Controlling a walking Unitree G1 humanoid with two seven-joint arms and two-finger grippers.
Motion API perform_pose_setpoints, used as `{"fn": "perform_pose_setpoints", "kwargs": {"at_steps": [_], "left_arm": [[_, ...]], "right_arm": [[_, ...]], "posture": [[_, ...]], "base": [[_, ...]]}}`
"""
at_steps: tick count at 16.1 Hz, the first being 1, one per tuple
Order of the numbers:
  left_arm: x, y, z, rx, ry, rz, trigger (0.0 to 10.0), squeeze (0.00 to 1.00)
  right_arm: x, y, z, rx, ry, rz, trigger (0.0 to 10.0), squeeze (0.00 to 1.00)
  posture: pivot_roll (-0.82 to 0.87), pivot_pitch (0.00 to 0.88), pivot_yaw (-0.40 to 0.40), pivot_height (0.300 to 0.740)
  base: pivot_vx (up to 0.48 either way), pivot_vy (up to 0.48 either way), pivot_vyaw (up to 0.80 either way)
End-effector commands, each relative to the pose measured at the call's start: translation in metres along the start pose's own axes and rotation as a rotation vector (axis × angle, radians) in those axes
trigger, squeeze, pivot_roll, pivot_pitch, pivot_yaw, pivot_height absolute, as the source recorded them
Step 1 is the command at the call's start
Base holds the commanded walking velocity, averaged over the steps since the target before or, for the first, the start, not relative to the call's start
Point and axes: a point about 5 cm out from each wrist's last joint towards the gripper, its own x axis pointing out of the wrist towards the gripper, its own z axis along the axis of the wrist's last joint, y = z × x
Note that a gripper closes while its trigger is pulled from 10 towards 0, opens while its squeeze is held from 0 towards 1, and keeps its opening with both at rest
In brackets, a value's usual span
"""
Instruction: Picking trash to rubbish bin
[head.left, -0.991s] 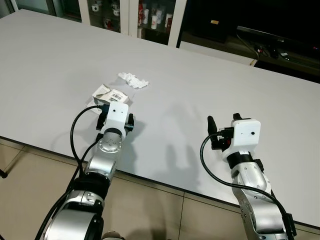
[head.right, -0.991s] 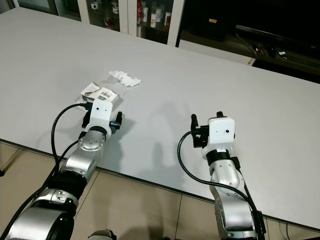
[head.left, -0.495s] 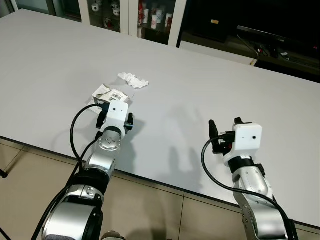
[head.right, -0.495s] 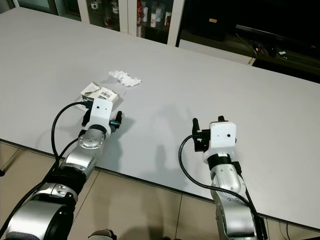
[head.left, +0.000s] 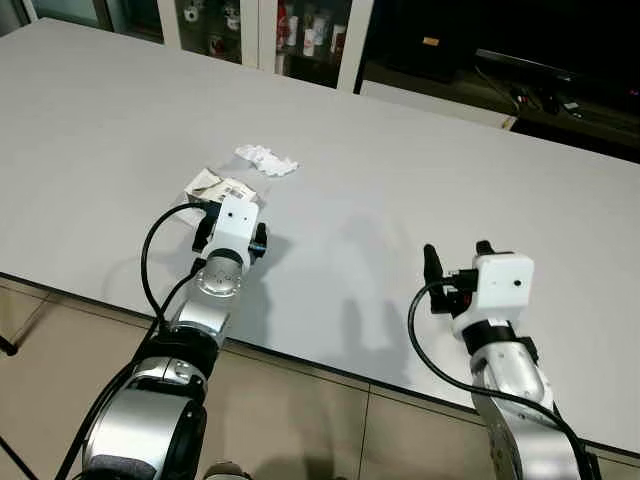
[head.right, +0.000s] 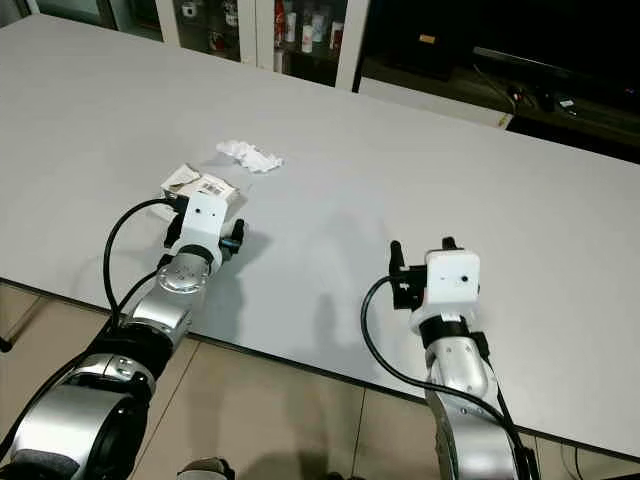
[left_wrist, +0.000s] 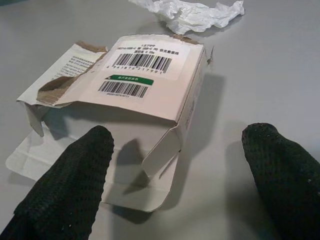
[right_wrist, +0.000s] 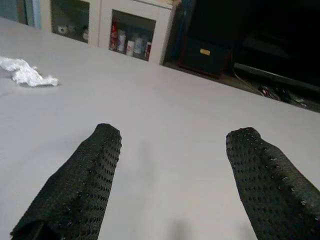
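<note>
Here, in the left eye view, the left tool (head.left: 232, 205) sits spread wide at the torn white cardboard box with barcode labels (head.left: 222, 188), centre-left on the grey table (head.left: 420, 170), gripping nothing. The crumpled white paper (head.left: 266, 160) lies just beyond. In the left wrist view, one finger (left_wrist: 70, 185) overlaps the box flap. In the right wrist view, the right tool (right_wrist: 172, 187) hovers open; it has drawn slightly back since a second ago.

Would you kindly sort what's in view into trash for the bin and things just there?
Job:
torn white cardboard box with barcodes
crumpled white tissue
left gripper, jaws open before the box

Just there:
grey table
glass-door cabinet
right gripper, idle
</note>
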Motion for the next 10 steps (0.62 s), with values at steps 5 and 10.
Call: {"fn": "perform_pose_setpoints", "kwargs": {"at_steps": [5,10], "left_arm": [[0.001,-0.018,-0.001,0.043,0.009,-0.085,10.0,0.00],[0.000,-0.023,-0.005,0.040,0.024,-0.112,0.0,0.00]], "right_arm": [[-0.009,-0.009,0.002,-0.015,0.010,-0.046,10.0,0.00],[-0.012,-0.009,0.003,-0.016,0.015,-0.057,10.0,0.00]], "posture": [[0.09,0.113,-0.121,0.740],[0.07,0.115,-0.117,0.740]], "base": [[0.000,0.000,0.00],[0.000,0.000,0.00]]}}
